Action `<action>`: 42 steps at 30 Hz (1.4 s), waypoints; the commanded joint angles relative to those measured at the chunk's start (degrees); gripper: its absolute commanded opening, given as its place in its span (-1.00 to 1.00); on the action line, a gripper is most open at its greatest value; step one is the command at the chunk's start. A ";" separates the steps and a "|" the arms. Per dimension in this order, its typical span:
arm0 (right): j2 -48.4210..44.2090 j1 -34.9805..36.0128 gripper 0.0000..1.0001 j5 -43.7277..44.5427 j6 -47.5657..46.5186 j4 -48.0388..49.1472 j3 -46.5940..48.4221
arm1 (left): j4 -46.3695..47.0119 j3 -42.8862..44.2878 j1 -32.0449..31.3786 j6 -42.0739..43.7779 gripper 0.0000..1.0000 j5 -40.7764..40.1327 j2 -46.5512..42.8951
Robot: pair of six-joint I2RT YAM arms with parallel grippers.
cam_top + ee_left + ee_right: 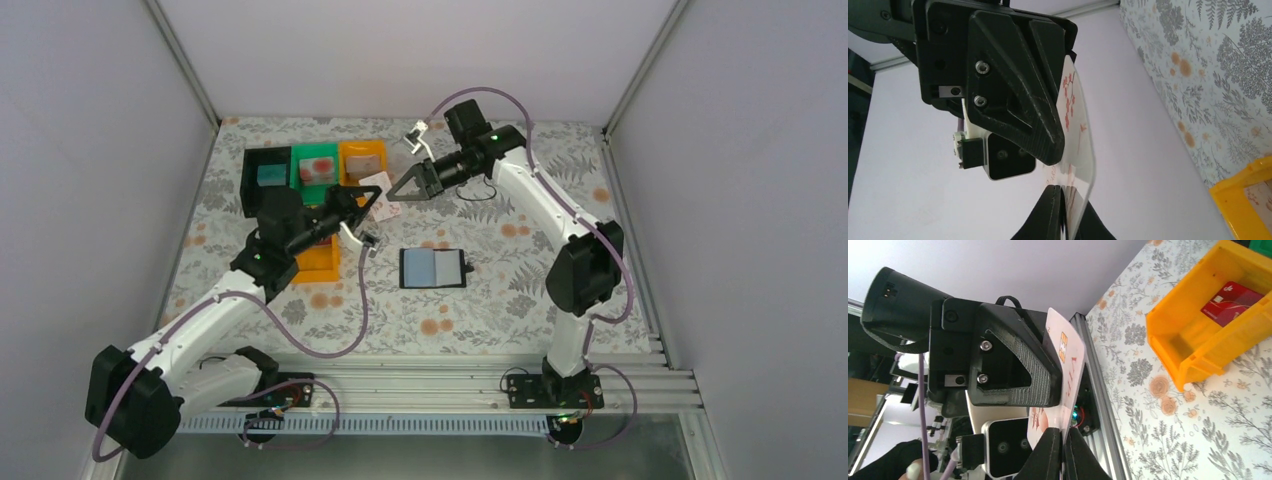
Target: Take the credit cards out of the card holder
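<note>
The card holder (433,267) lies open on the table, its pale blue inside up. Above the trays, a whitish credit card with red marks (377,183) hangs in the air between both grippers. My left gripper (371,197) is shut on one edge of it; in the left wrist view the fingertips (1054,200) pinch the card (1075,125). My right gripper (393,194) is shut on the opposite edge, its fingertips (1050,440) closed on the card (1068,360). A red credit card (1230,300) lies in an orange tray (1193,335).
A black tray (265,178) with a teal card, a green tray (315,165) with a whitish-red card and an orange tray (362,157) stand in a row at the back. Another orange tray (318,260) sits under my left arm.
</note>
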 commanded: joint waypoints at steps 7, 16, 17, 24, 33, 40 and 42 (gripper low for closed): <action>0.47 -5.52 -0.08 6.52 7.93 4.86 -0.19 | -19.96 10.19 -0.32 -14.40 -0.95 -5.29 5.86; -7.29 -17.66 0.99 27.89 14.72 8.62 -8.12 | -41.68 36.53 9.70 -30.94 -0.95 -15.62 34.28; -7.63 -18.12 0.99 28.23 14.16 8.19 -8.64 | -41.61 37.81 10.57 -30.93 -0.95 -16.44 36.02; -7.61 -19.69 0.99 28.90 12.12 7.25 -10.40 | -41.77 52.68 12.36 -38.15 -0.95 -20.05 51.43; -7.99 -21.59 0.99 29.56 10.84 5.11 -9.78 | -50.47 77.05 11.51 -45.52 -0.95 -23.71 70.62; -8.89 -23.06 0.98 29.32 11.01 5.48 -10.77 | -49.51 69.17 10.82 -45.23 -0.95 -27.64 64.85; -8.43 -23.13 0.99 28.94 11.07 5.69 -10.63 | -47.88 65.11 10.57 -44.62 -0.95 -29.57 63.85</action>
